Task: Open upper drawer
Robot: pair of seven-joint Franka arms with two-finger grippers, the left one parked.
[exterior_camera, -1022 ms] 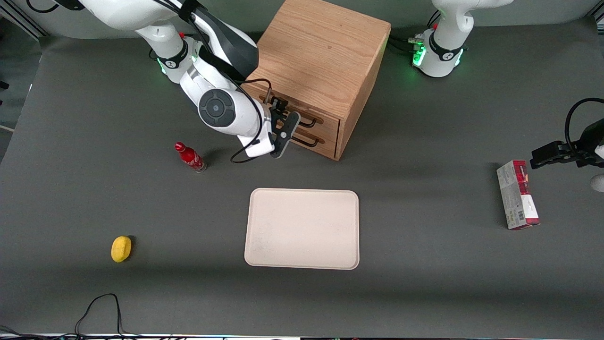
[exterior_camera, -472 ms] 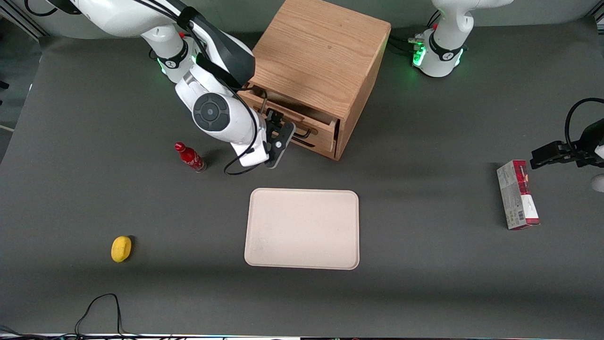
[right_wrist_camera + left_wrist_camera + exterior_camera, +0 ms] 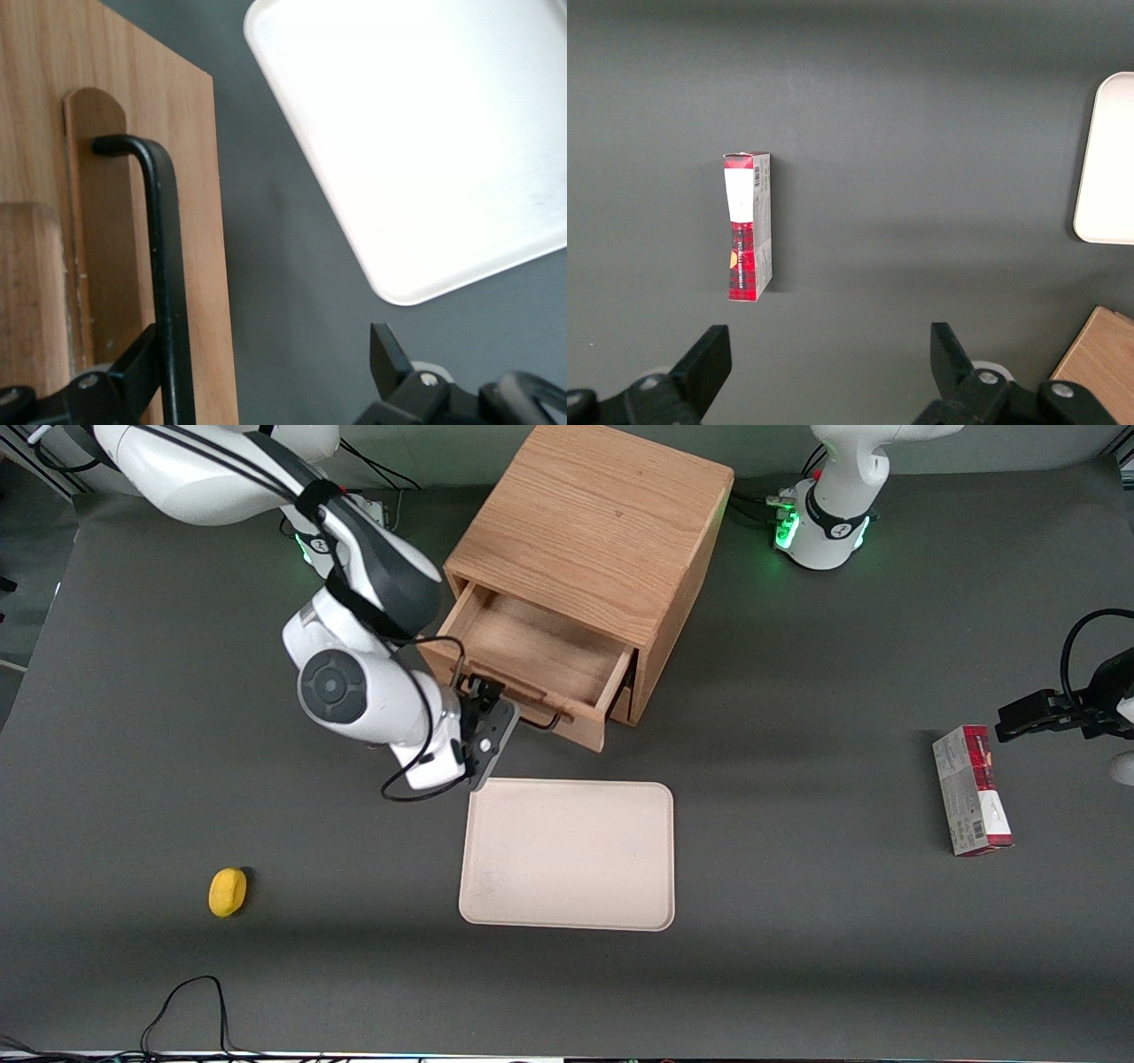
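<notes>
Upper drawer (image 3: 536, 657) pulled well out of cabinet (image 3: 602, 540), inside bare wood, nothing in it. Pincer (image 3: 490, 713) at drawer handle (image 3: 168, 283), fingers spread wide, handle beside one finger. Tray (image 3: 568, 855) at 6 o'clock from drawer, bare. Box (image 3: 971, 789) toward parked arm's end of tabletop (image 3: 797, 957).

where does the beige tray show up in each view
Front view: the beige tray lies flat on the table, nearer the camera than the pulled-out upper drawer, with the gripper just above its corner.
Right wrist view: the tray lies beside the drawer front.
Left wrist view: only its rounded edge shows.
Shared landmark: the tray's rounded corner.
</notes>
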